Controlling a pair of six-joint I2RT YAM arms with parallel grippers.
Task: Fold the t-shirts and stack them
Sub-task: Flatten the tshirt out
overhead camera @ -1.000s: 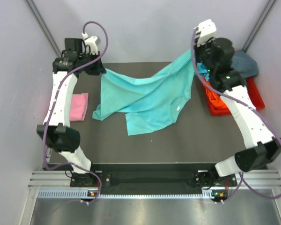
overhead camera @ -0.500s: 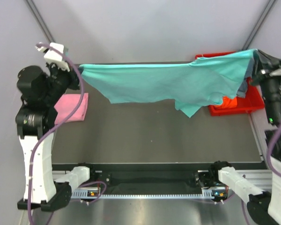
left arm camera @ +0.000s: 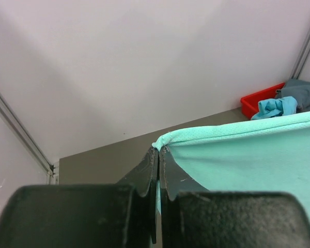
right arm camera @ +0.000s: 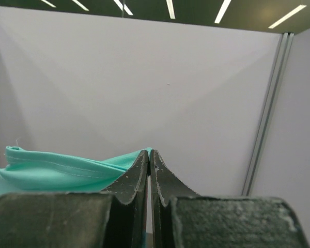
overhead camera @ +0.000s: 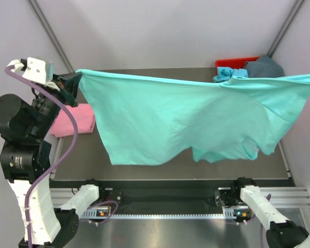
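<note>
The worktop point(overhead camera: 88, 155) carries little of the work so far. Above it the teal t-shirt point(overhead camera: 186, 124) is held in the air, stretched wide from left to right. Its top edge is pulled nearly straight and its lower edge hangs loose and wavy, hiding much of the surface from the camera. It is spread out, not folded; I judge this to be the opening-out step, with laying flat, folding and stacking all to come for this shirt.

At the left side of the worktop lies the pink t-shirt point(overhead camera: 75, 121), a compact, fairly tidy bundle that looks folded already, partly hidden by the left arm. It would be the one finished piece and the likely base of the stack.

At the far right corner stands the red bin point(overhead camera: 230, 63). A dark grey-blue shirt point(overhead camera: 263, 67) and a light blue shirt point(overhead camera: 228, 74) lie crumpled in and over it, waiting their turn. So the task is at an early stage: roughly one shirt done, one in hand, at least two untouched.

The left pincer point(left arm camera: 158, 155) is clamped tight on the shirt's left top corner, its hem caught between the black fingers. The right pincer point(right arm camera: 149, 157) is likewise closed on teal cloth at the other end.

No brand, label or readable writing shows anywhere, on shirts, bin or arms.
</note>
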